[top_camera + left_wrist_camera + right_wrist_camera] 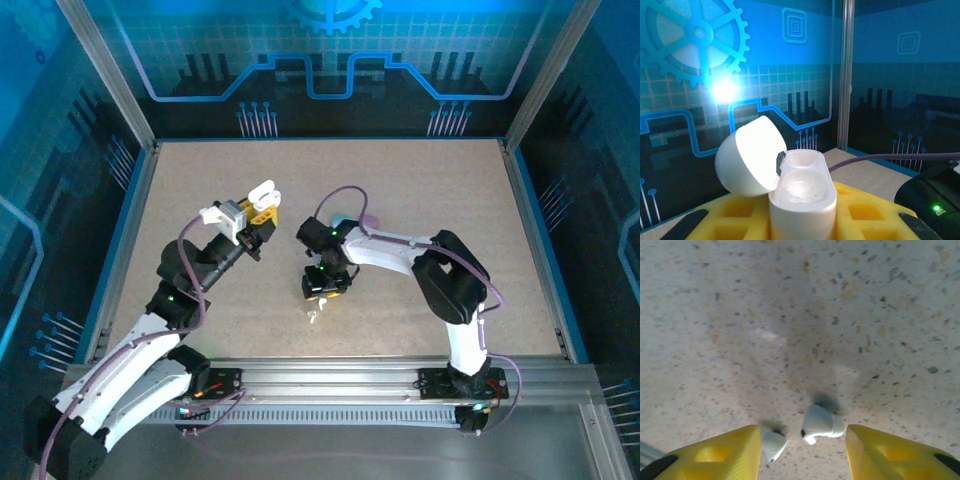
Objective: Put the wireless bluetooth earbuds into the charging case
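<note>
My left gripper (pixel 255 212) is shut on a white charging case (pixel 802 197), held upright above the table between its yellow fingers (pixel 865 215). The case's rounded lid (pixel 747 155) is swung open to the left, and both wells look empty. In the top view the case (pixel 262 190) sits left of centre. Two white earbuds lie on the speckled table. One earbud (pixel 822 423) is in the gap of my open right gripper (pixel 802 452). The other earbud (pixel 772 442) is partly hidden by the left finger (pixel 730 455). From above, the right gripper (pixel 321 288) points down just over the earbuds (pixel 314 315).
A light blue rounded object (pixel 343 221) and a pink-purple one (pixel 370 217) lie on the table behind the right arm's wrist. A purple cable (pixel 880 157) and the right arm's black link (pixel 935 200) are close on the left gripper's right. Metal frame rails border the table.
</note>
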Robot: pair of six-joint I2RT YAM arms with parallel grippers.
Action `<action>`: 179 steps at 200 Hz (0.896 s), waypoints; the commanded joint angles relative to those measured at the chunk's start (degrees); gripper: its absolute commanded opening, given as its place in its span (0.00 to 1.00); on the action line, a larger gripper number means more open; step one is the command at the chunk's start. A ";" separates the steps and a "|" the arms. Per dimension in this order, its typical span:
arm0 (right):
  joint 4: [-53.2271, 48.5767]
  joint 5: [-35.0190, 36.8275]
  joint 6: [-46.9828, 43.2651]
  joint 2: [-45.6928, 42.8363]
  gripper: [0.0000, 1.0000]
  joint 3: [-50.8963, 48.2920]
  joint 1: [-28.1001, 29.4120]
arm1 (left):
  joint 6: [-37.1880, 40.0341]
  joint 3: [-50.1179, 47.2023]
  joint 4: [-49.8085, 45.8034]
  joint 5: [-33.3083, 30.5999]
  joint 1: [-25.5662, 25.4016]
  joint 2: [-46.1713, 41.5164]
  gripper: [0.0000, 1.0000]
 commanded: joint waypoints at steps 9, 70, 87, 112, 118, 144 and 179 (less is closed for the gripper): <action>-9.32 8.16 0.26 3.47 0.49 5.37 2.21 | 2.07 0.51 -1.69 -0.66 0.50 -0.94 0.27; -11.96 9.77 -0.19 5.32 0.47 7.39 3.10 | 2.60 0.42 -1.69 -1.01 0.49 -0.71 0.28; -12.04 9.64 -0.12 4.76 0.45 6.92 3.04 | 2.51 0.42 -1.56 -1.01 0.50 -0.44 0.28; -11.61 9.74 -0.04 2.93 0.43 5.58 3.00 | 2.26 0.51 -1.26 -0.95 0.52 -0.07 0.28; -11.61 9.75 -0.03 2.58 0.43 5.21 2.89 | 2.12 0.51 -1.26 -0.80 0.49 0.08 0.28; -10.54 9.46 0.07 1.02 0.39 2.95 2.25 | 1.65 0.59 -0.91 -0.61 0.54 0.51 0.28; -9.24 9.27 -0.12 -0.48 0.34 1.07 1.43 | 1.12 0.77 -0.55 -0.59 0.54 0.95 0.28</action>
